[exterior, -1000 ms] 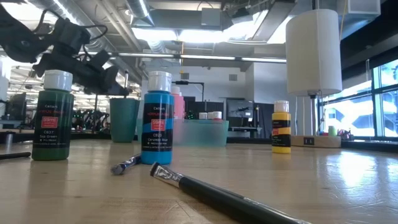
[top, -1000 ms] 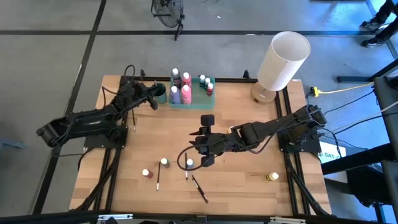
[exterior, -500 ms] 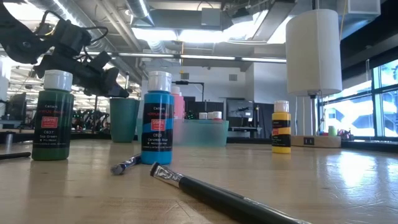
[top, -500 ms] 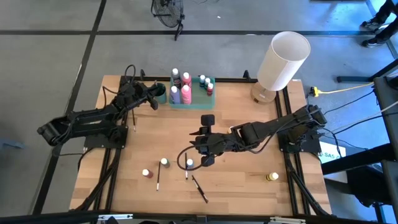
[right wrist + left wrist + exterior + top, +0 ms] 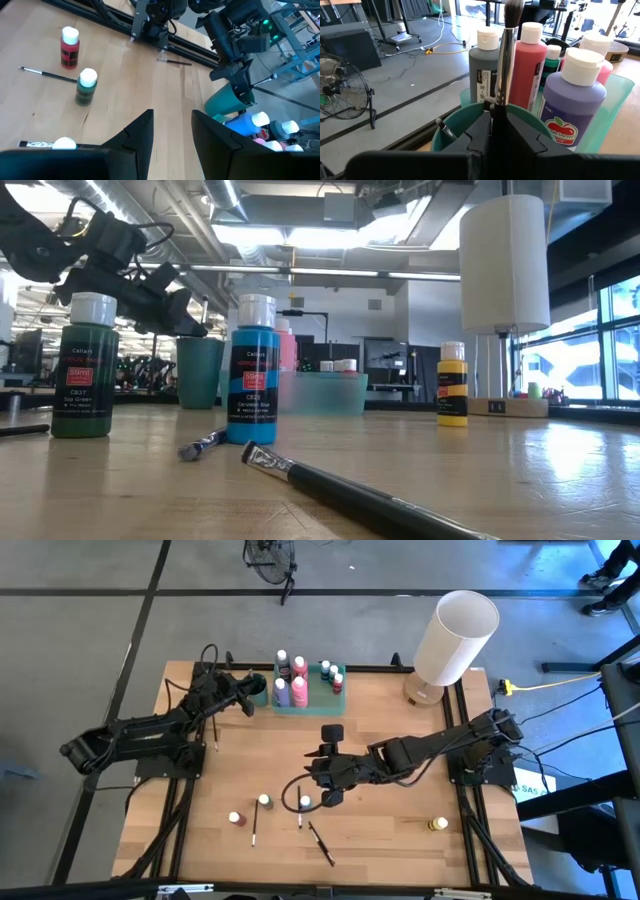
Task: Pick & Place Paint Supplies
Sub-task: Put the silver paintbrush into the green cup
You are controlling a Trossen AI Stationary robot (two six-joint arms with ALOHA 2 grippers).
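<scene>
Bottles you can count loose on the worktop (image 5: 390,830): four — red (image 5: 234,818), green (image 5: 264,801), blue (image 5: 305,803), yellow (image 5: 438,825). Left pincer (image 5: 498,127) clamps a brush (image 5: 506,55); right pincer (image 5: 172,127) stands apart, empty.

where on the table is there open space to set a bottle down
Bare wood lies between the green tray and the lamp, and along the near edge between the brushes and the yellow bottle. Crowded: around the right claw, where the blue bottle and green bottle stand.

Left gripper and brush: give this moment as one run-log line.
left gripper: paintbrush between fingers, over teal cup | right gripper: open, above table, empty
</scene>
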